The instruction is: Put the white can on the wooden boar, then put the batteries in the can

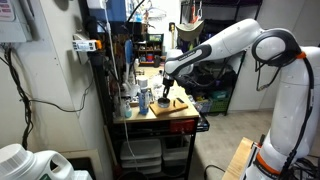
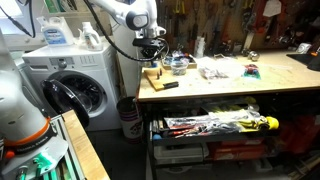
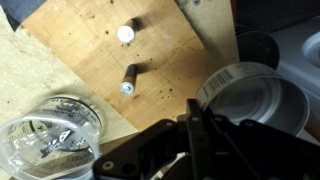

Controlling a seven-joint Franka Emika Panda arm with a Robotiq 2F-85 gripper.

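Note:
A wooden board (image 3: 120, 60) lies on the workbench, and it shows in both exterior views (image 1: 170, 106) (image 2: 160, 82). Two batteries stand on it, both upright. The white can (image 3: 255, 100), open with a barcode label on its wall, hangs close to the wrist camera past the board's edge. My gripper (image 3: 197, 125) is shut on the can's rim. In the exterior views the gripper (image 1: 163, 92) (image 2: 152, 55) hovers just above the board.
A clear glass jar (image 3: 50, 135) stands beside the board. Bottles and clutter (image 2: 215, 68) cover parts of the bench top. A washing machine (image 2: 75, 85) and a dark bin (image 2: 128, 115) stand beside the bench. Shelves (image 1: 115, 60) rise at the bench's back.

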